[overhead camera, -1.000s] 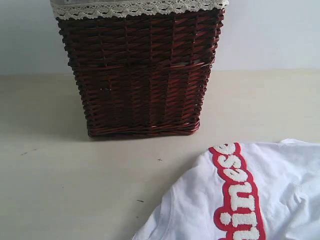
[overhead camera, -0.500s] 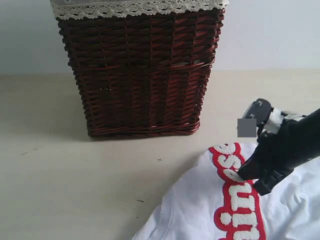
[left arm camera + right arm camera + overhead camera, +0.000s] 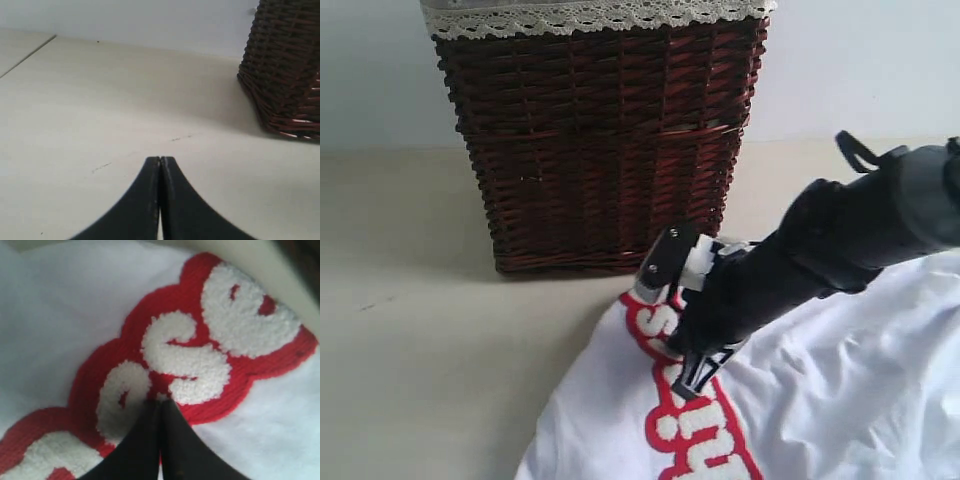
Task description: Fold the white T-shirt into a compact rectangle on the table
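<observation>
The white T-shirt [image 3: 840,400] lies wrinkled on the table [image 3: 420,350] at the lower right, its fuzzy white letters with red outline [image 3: 685,435] facing up. My right gripper [image 3: 687,385] reaches in from the right and is shut, its tips pinching the cloth at the lettering. Up close, the right gripper [image 3: 160,401] has its tips closed in the red-edged letters [image 3: 190,360] of the T-shirt [image 3: 75,315]. My left gripper [image 3: 160,158] is shut over the bare table [image 3: 100,100] with nothing between its fingers; the exterior view does not show it.
A tall dark wicker basket [image 3: 600,150] with white lace trim stands at the back, just behind the shirt's lettered edge. The basket [image 3: 285,75] also shows off to one side of my left gripper. A pale wall runs behind the table.
My right arm came in from the right and moved left. The shirt's lettered edge has shifted left with it, toward the basket's front.
</observation>
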{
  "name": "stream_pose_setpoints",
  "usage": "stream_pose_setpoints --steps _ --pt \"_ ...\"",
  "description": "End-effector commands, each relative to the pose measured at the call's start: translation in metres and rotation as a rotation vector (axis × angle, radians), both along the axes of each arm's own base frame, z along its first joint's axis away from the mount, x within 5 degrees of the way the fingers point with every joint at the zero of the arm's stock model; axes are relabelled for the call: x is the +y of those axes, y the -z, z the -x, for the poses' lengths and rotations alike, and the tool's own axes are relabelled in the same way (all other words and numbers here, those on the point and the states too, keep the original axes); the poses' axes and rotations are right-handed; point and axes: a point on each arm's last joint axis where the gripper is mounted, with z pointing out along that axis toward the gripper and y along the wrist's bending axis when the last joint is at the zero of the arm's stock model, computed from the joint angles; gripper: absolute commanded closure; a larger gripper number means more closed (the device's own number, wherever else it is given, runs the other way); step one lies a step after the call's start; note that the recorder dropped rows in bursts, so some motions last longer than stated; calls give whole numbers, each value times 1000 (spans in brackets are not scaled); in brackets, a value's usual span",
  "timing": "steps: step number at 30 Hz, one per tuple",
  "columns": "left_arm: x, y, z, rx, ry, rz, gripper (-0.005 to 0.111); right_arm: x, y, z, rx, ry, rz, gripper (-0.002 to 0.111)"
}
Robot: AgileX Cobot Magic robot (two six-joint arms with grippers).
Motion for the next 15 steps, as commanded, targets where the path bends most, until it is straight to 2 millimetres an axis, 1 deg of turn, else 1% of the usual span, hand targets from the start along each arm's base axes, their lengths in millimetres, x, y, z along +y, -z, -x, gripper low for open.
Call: stream_pose_setpoints --steps 1,2,3,4,5,6,7,8,9,10,12,13,14,15 --pt "0 -3 0 -24 3 1 107 36 3 18 98 -113 -29 108" --pt "0 -3 0 -24 3 1 107 38 -9 16 94 -70 -57 108" --pt "0 -3 0 -24 3 1 107 36 -19 14 83 -32 -79 108" --pt "0 -3 0 -24 3 1 107 29 -35 10 64 -14 -95 108" --pt "0 -3 0 -24 3 1 107 23 -49 10 35 -36 -94 108" --pt "0 -3 0 -24 3 1 107 10 -70 9 -12 -70 -69 108" --pt "0 -3 0 -24 3 1 107 1 -81 10 -35 -86 -43 108" --pt "0 -3 0 -24 3 1 107 -17 -98 13 -54 -118 31 108" --pt "0 -3 0 -24 3 1 107 -33 -105 14 -58 -142 114 108" --pt "0 -3 0 -24 3 1 107 -48 -109 16 -34 -163 189 108" --pt "0 -3 0 -24 3 1 107 -76 -109 25 85 -201 320 108" --pt "0 -3 0 -24 3 1 107 -105 -101 33 214 -243 399 108" --pt "0 -3 0 -24 3 1 107 -123 -92 39 267 -287 402 108" --pt "0 -3 0 -24 3 1 107 -131 -84 43 276 -314 402 108"
